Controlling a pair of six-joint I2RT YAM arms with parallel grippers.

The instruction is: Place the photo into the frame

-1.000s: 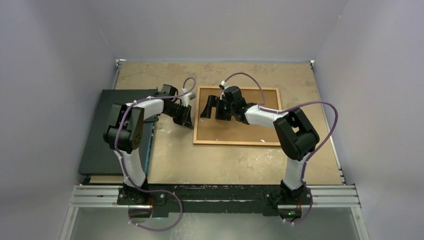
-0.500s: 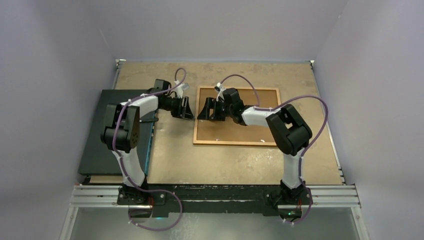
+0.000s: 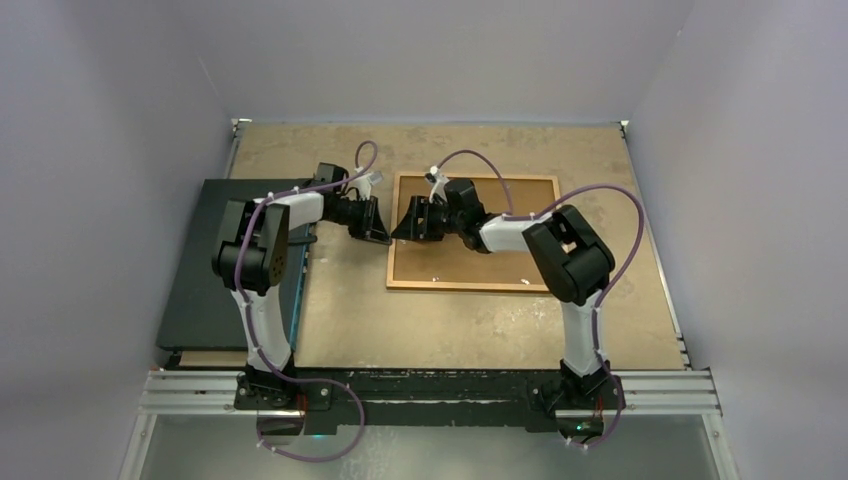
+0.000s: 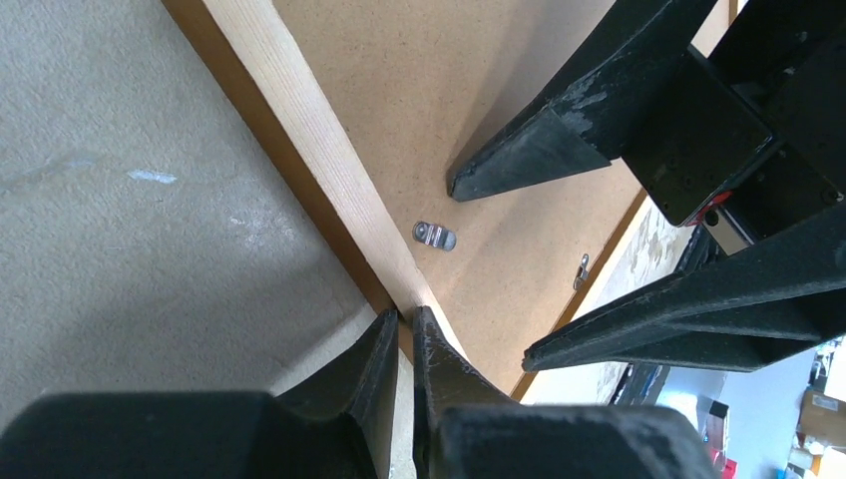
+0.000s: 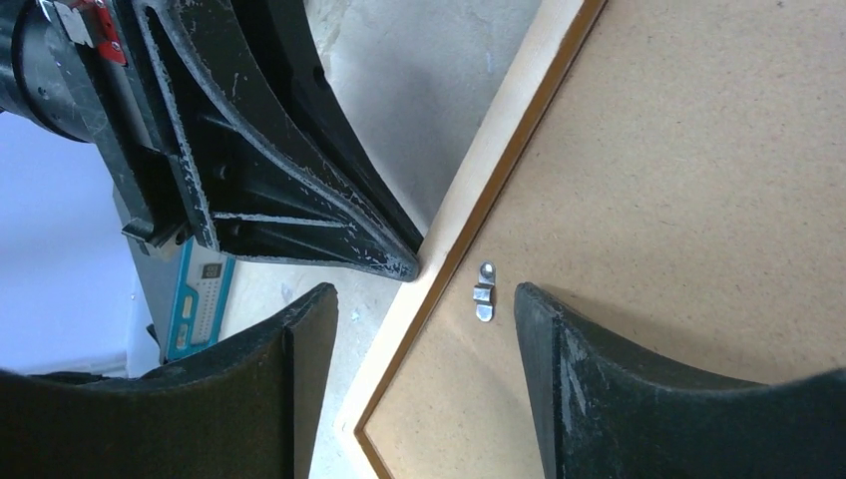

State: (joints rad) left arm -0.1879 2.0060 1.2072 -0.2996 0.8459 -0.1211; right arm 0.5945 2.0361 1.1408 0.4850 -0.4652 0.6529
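Jaws of the right claw (image 5: 424,299) gape wide astride the left rail of the thin orange-brown wooden frame (image 3: 470,286) lying on the beige counter (image 3: 430,330). The left claw (image 4: 407,319), nearly closed, touches that rail's outer edge; whether it pinches anything is unclear.

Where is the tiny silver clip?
In the right wrist view, the silver clip lies on the backing board, inside the left edge of the frame, between the fingers of the right gripper.
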